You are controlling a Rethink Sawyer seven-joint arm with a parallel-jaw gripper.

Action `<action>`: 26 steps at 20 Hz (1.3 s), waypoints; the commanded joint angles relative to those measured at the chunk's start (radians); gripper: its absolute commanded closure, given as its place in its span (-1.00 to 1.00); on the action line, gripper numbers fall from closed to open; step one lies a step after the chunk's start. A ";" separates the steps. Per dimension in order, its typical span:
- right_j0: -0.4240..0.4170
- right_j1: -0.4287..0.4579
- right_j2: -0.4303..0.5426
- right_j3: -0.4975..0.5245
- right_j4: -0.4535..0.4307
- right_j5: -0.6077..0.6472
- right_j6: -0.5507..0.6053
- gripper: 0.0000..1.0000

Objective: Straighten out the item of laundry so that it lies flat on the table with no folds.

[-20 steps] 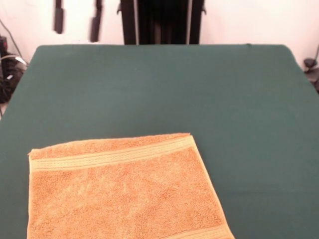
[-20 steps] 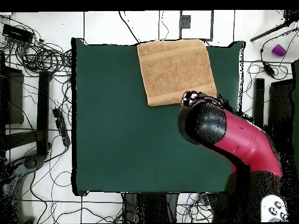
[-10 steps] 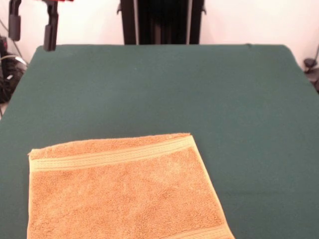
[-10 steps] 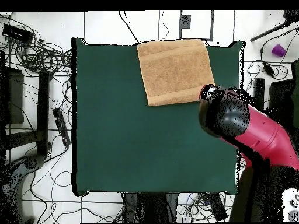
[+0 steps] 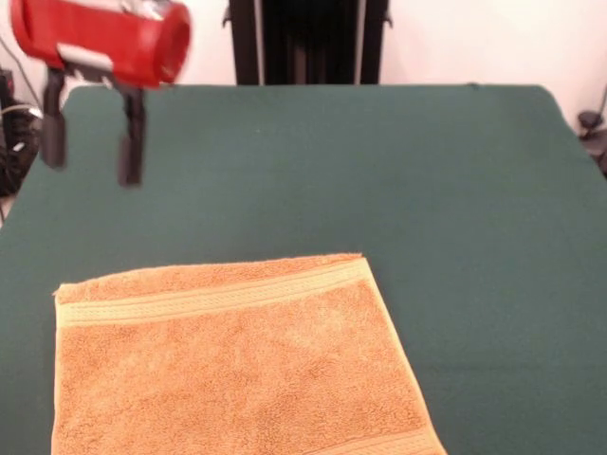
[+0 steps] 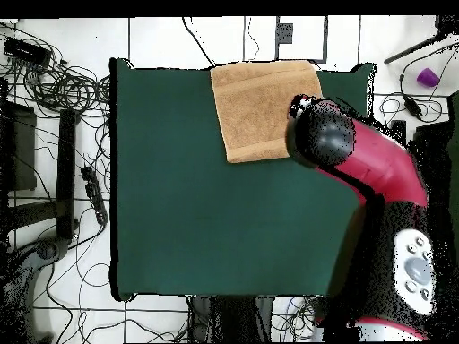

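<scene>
The item of laundry [image 5: 237, 365] is an orange-tan towel lying flat on the green table [image 5: 436, 190], at the near left in the front view. A woven band runs along its far edge, and its near edge is cut off by the picture. My gripper [image 5: 90, 169] hangs open and empty high above the towel's left part. Looking down in the overhead view, the towel [image 6: 260, 103] lies against the top edge of the table [image 6: 197, 215]. There the red arm [image 6: 359, 161] overlaps the towel's lower right corner and hides the gripper.
Black pedestal uprights [image 5: 308, 43] stand behind the table's far edge. Cables [image 6: 54, 85] lie on the floor to the left of the table in the overhead view, and a purple cup [image 6: 428, 77] sits on the floor at the upper right.
The gripper has dropped from the top edge of the front view to well above the towel's left part. In the overhead view the arm has swung towards the towel's corner. The towel has not moved.
</scene>
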 commanded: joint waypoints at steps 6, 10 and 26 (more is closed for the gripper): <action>0.157 0.285 -0.083 -0.304 0.182 0.266 0.480 -1.00; 0.185 0.292 -0.069 -0.221 0.163 0.086 0.482 -1.00; -0.199 0.134 0.507 0.197 -0.053 -0.258 0.179 -1.00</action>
